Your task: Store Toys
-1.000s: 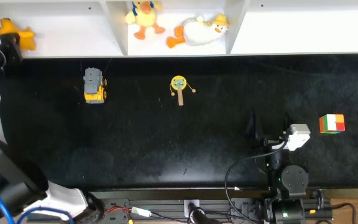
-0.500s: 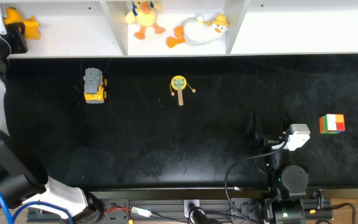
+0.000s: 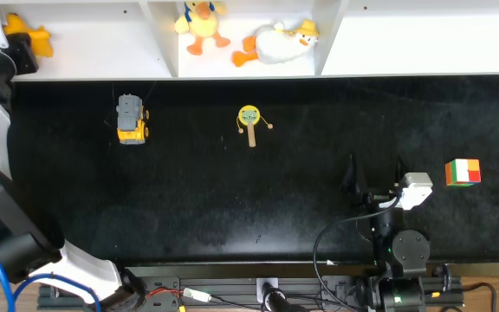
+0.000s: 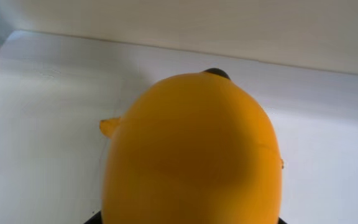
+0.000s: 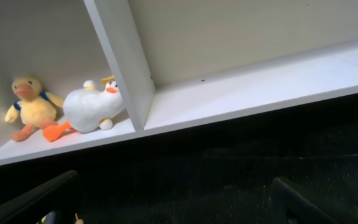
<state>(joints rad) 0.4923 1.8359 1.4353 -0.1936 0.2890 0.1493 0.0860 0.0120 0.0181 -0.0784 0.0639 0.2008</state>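
A round yellow toy (image 4: 191, 155) sits inside the white shelf's left compartment (image 3: 85, 43), with my left gripper (image 3: 17, 50) shut on it; the toy (image 3: 26, 35) hides the fingers in the left wrist view. On the black table lie a yellow-and-grey truck (image 3: 131, 119), a small yellow rattle (image 3: 249, 122) and a coloured cube (image 3: 463, 172). My right gripper (image 3: 373, 176) hangs open high over the table at the right, left of the cube, with nothing between its fingers (image 5: 48, 199).
A yellow duck plush (image 3: 202, 22) and a white duck plush (image 3: 275, 42) lie in the shelf's middle compartment, also seen as the yellow duck (image 5: 27, 106) and the white duck (image 5: 92, 109). A white divider (image 5: 126, 62) separates it from the right compartment (image 5: 278, 81).
My left gripper has carried the yellow toy farther back into the left shelf compartment. The right arm and the table toys have not moved.
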